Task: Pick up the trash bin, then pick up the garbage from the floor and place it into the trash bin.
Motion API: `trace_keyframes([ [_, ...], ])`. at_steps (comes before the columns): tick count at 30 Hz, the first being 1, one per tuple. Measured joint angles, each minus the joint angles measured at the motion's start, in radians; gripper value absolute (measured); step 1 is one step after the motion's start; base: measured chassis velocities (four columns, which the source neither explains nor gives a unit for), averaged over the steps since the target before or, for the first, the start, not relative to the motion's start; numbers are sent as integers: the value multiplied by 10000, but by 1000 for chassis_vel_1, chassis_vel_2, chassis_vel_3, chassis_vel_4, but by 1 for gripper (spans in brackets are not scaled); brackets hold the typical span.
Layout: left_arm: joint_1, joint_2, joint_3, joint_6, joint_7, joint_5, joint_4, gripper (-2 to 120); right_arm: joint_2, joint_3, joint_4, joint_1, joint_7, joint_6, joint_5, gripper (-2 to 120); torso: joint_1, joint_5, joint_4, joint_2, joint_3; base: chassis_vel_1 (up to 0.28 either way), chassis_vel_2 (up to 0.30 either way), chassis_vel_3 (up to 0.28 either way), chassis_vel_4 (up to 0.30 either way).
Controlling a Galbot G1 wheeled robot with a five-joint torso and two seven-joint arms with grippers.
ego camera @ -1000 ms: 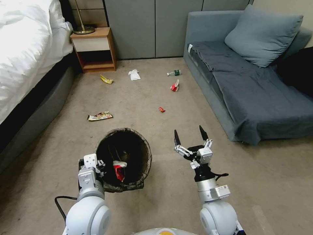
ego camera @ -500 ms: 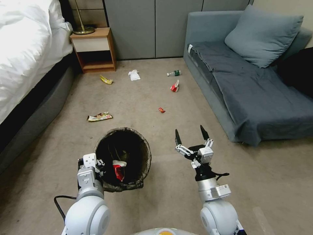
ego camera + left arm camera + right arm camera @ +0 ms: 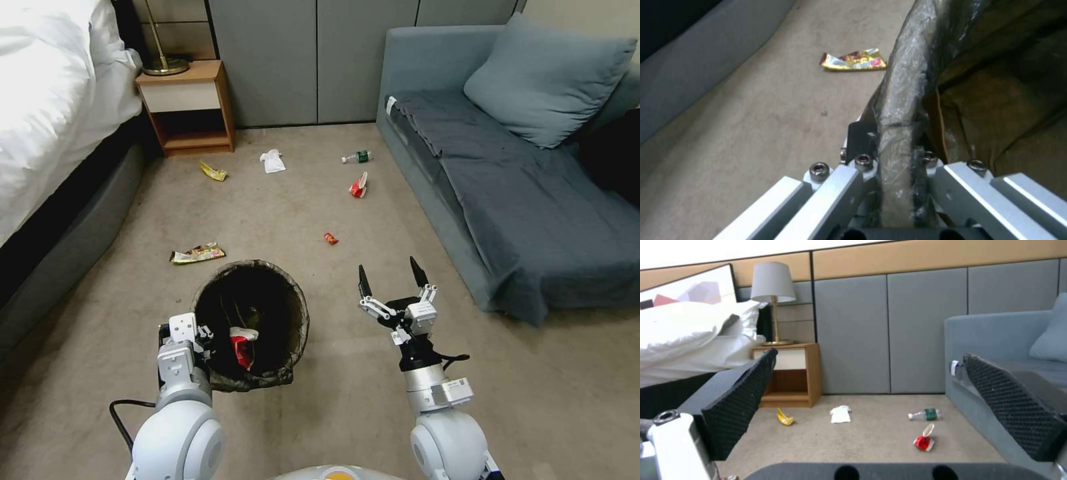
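My left gripper (image 3: 200, 337) is shut on the left rim of the trash bin (image 3: 251, 323), a round bucket lined with a dark bag (image 3: 902, 110); a red wrapper (image 3: 243, 347) lies inside. My right gripper (image 3: 391, 273) hangs open beside the bin with nothing between its fingers (image 3: 740, 400). Garbage lies on the carpet ahead: a multicoloured wrapper (image 3: 197, 254) (image 3: 853, 61), a small red scrap (image 3: 331, 238), a red packet (image 3: 359, 186) (image 3: 925, 439), a clear bottle with a green label (image 3: 357, 157) (image 3: 925, 414), a white tissue (image 3: 272, 161) (image 3: 840, 414) and a yellow wrapper (image 3: 214, 172) (image 3: 785, 417).
A bed (image 3: 60, 127) with white bedding runs along the left. A wooden nightstand (image 3: 183, 107) with a lamp (image 3: 772, 303) stands at the back wall. A grey sofa (image 3: 527, 180) with a cushion lines the right. Open carpet lies between them.
The whole view has shifted: floor litter and furniture sit lower in the picture, so the camera moved forward. Both arms and the held bin keep their places.
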Motion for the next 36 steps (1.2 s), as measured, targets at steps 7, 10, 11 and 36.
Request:
trace_keyframes([
  [7, -11, 0, -4, 3, 0, 2, -6, 0, -22, -10, 34, 8, -23, -12, 19, 100, 0, -1, -1, 0, 0, -153, 156, 144, -156],
  [10, -28, 1, -7, 3, -2, 6, -6, 0, -24, -21, 35, 14, -25, -25, 21, 100, 0, 0, 2, 0, 0, -160, 171, 179, -169],
  [11, -37, 1, -6, 3, -2, 8, -5, 0, -22, -23, 35, 14, -26, -26, 21, 100, 0, -1, -1, 0, 0, -160, 169, 156, -169],
  [36, -6, -17, 5, -21, -2, 74, 30, 0, -16, -35, 40, 7, -35, -23, 22, 100, 0, -1, 0, 0, 0, -155, 154, 150, -156],
])
